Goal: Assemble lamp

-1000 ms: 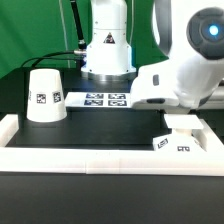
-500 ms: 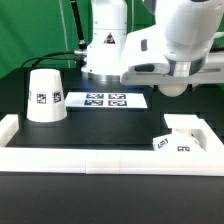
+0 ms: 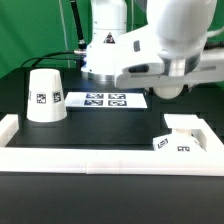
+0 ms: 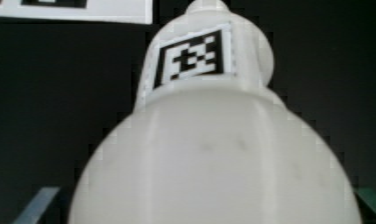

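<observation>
The white ball-shaped bulb [image 4: 211,150] fills the wrist view, its tagged neck pointing away from the camera. My gripper [image 3: 170,88] is shut on it and holds it above the table, over the exterior view's right half; the fingertips show on either side of the bulb. The white tapered shade [image 3: 44,95] stands mouth down at the exterior view's left. The low square base [image 3: 183,137] lies at the right front, against the white rim, below and in front of the gripper.
The marker board [image 3: 105,99] lies flat at the middle back and also shows in the wrist view [image 4: 69,8]. A white rim [image 3: 100,158] borders the black table. The robot's base [image 3: 107,50] stands behind the marker board.
The arm has risen from low over the right front of the table and moved back and left with the bulb. The shade and base have not moved.
</observation>
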`<state>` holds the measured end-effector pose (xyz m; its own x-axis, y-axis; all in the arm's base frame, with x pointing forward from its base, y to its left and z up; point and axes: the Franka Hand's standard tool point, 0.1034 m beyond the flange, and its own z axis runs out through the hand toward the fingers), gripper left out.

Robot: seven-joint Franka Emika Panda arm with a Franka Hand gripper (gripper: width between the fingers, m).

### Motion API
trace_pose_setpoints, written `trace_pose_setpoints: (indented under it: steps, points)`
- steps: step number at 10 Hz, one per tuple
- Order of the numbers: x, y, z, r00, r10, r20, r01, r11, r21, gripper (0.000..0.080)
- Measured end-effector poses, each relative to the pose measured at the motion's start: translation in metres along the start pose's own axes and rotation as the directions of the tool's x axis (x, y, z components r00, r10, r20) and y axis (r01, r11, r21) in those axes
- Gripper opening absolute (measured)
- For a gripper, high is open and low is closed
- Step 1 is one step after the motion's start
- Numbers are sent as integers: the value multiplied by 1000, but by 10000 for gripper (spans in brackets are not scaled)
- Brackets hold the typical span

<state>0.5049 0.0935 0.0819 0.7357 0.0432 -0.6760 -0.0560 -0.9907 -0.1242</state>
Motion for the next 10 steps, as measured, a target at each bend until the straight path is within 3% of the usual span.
trace_pose_setpoints:
  steps: [2,5,6,7,8,10]
  points:
    - [4,-2,-26,994,0,-112,0,1000,2,579]
    - [10,-1,-28,947,4,-321,-4,1000,-1,579]
    - [17,1,-35,909,-14,-416,9,1000,-14,579]
    - [17,7,-44,865,-51,-499,33,998,-44,579]
    - [4,12,-54,869,-39,-494,26,999,-34,579]
    - [3,9,-83,785,-44,-618,26,999,-38,579]
